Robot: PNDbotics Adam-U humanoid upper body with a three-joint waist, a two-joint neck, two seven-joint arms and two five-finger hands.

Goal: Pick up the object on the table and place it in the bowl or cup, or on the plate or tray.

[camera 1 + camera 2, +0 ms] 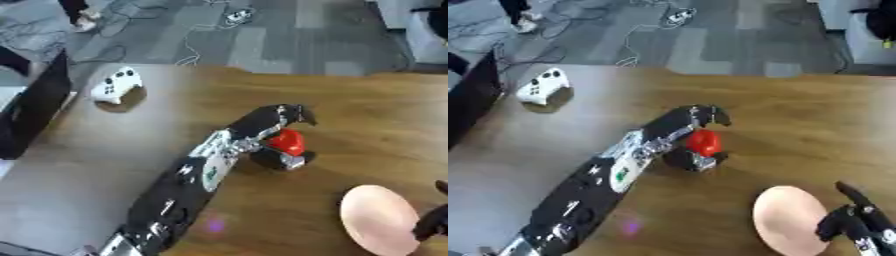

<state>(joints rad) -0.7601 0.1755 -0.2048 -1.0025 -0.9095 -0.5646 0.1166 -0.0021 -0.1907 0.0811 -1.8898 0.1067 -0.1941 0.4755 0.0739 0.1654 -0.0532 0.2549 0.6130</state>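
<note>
Left eye view: no readable writing. The left hand (271, 131) curls around a red object (287, 142) on the table (367, 125), up-left of the pink plate (378, 220). A white game controller (116, 84) lies far up-left of the plate.

Right eye view: the right hand (855, 222) touches the plate's right edge; I cannot tell its finger state.

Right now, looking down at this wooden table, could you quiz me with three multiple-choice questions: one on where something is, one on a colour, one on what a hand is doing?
1. Where is the pink oval plate?
A. near right corner
B. far left
C. on the floor

2. What colour is the small rounded object?
A. blue
B. red
C. green

3. What is the left hand doing?
A. lying flat and away
B. curled around the red object
C. holding the white game controller

Answers: 1 A, it sits beside the right hand. 2 B, clearly red. 3 B, fingers wrap it.
</note>
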